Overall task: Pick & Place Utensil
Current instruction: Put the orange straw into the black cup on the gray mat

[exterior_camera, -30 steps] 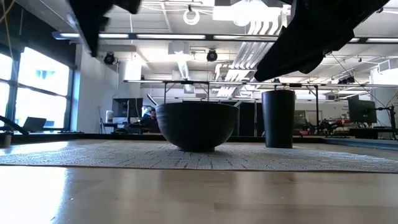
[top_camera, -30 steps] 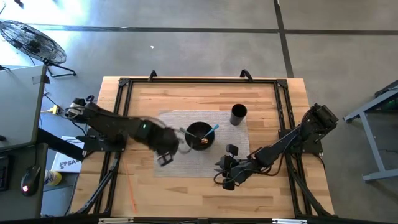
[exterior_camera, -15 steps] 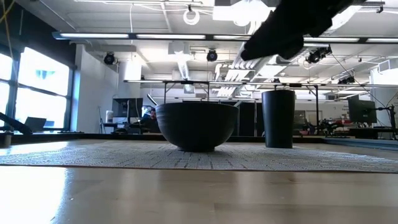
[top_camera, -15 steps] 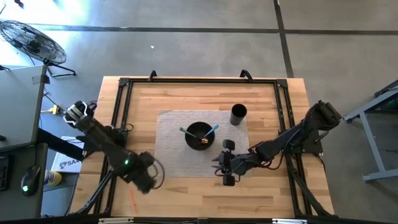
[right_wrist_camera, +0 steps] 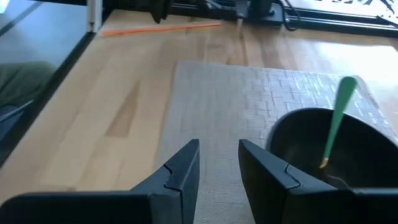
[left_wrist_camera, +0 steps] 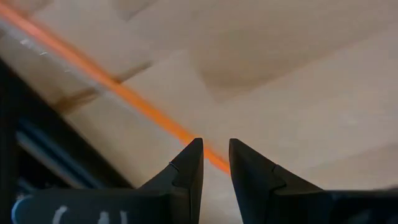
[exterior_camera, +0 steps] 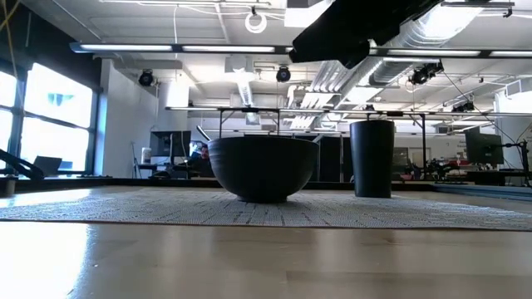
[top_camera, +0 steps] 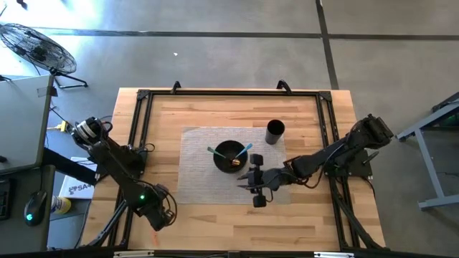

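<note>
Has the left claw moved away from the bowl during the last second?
Yes. The left claw was beside the bowl; now it is off the mat, near the table's front-left edge.

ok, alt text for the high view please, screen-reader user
Overhead view of a wooden table with a grey mat holding a black bowl with green and blue utensils and a black cup. The right hand hovers beside the bowl, while the left hand sits at the table's near-left edge.

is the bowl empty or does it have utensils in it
Not empty: the bowl holds a green utensil and a blue one, both leaning on its rim.
</note>
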You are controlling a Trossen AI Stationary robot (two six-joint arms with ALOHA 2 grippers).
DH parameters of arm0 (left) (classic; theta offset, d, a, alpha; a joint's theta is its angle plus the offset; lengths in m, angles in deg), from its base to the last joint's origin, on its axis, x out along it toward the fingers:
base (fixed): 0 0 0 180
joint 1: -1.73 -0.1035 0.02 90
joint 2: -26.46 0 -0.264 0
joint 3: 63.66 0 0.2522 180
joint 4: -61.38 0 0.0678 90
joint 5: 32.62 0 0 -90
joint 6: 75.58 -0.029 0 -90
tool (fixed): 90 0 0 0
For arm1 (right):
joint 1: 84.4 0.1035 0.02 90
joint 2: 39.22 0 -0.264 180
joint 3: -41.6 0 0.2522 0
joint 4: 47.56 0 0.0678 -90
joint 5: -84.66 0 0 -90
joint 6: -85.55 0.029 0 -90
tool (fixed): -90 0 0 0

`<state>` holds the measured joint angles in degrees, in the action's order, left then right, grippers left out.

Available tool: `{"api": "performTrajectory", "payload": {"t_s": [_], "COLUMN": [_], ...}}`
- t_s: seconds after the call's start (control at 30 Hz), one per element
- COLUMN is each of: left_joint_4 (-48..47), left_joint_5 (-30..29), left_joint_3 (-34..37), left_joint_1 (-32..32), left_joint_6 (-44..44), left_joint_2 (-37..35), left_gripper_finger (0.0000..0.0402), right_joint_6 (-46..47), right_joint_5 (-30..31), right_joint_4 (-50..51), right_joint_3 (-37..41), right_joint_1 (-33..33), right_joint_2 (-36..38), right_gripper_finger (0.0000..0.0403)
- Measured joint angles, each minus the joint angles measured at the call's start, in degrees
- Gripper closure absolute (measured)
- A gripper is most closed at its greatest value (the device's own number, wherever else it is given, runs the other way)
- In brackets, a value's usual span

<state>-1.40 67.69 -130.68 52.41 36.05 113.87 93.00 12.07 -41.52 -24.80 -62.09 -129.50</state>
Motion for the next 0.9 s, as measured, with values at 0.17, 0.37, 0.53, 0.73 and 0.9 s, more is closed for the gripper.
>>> {"api": "performTrajectory", "payload": {"t_s": [0.17, 0.37, 0.53, 0.73, 0.9], "left_joint_4": [-0.2, 0.1, 3.5, 3.1, 3.0], "left_joint_5": [3.5, 4.8, 7.7, 8.3, 7.2], "left_joint_3": [2.0, 4.9, 8.6, 9.9, 9.9], "left_joint_1": [0.0, 0.0, 0.0, 0.0, 0.0], "left_joint_6": [1.5, 4.4, 5.9, 4.6, 4.6], "left_joint_2": [0.0, 0.0, 0.0, 0.0, 0.0], "left_gripper_finger": [0.0327, 0.0327, 0.0326, 0.0273, 0.0213], "right_joint_6": [0.0, 1.3, 1.5, 1.6, 2.8], "right_joint_5": [-0.1, -1.7, -1.3, -0.8, -0.9], "right_joint_4": [0.5, 0.9, 0.5, 0.0, 0.0], "right_joint_3": [0.0, 0.0, 0.0, 0.0, 0.0], "right_joint_1": [-1.5, -1.2, 0.8, 1.4, 1.3], "right_joint_2": [0.0, 0.0, 0.0, 0.0, 0.0], "right_gripper_finger": [0.0298, 0.0298, 0.0298, 0.0298, 0.0298]}}
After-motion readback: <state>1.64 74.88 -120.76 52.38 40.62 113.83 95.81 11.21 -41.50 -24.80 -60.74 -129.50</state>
